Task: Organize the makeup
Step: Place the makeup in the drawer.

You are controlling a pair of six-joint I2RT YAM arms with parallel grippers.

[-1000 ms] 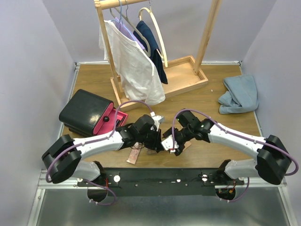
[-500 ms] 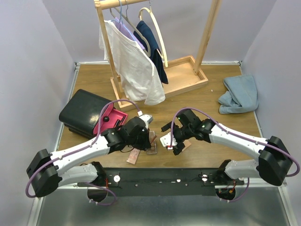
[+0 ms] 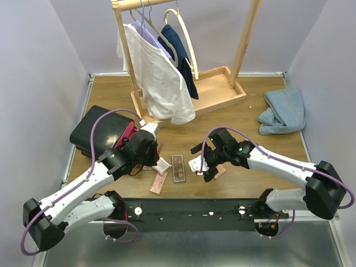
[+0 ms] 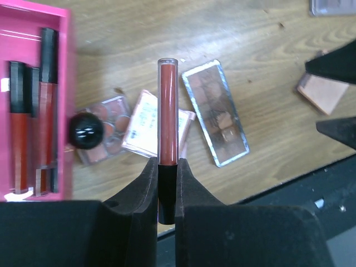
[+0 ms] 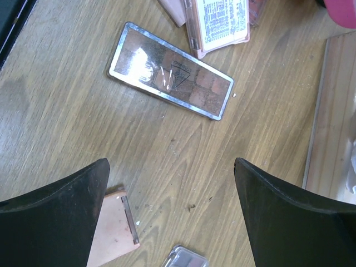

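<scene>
Left arm reaches diagonally toward black case (image 3: 99, 130). Left gripper (image 4: 168, 167) hangs near open pink drawer (image 4: 64, 83), fingers clamped on black cap end of slim dark-red tube (image 4: 168, 111), clear tip pointing away from wrist. More tubes (image 4: 19, 128) lie inside drawer.

Right arm bent inward. Right gripper (image 5: 171, 164) spread wide over bare wood. Brown palette (image 5: 170, 70) lies beyond fingertips, peach compact (image 5: 117, 228) just beside one finger.

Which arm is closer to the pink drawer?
Left. The left gripper, holding a tube, is just beside the drawer; the right gripper is farther away, beyond the palette.
</scene>
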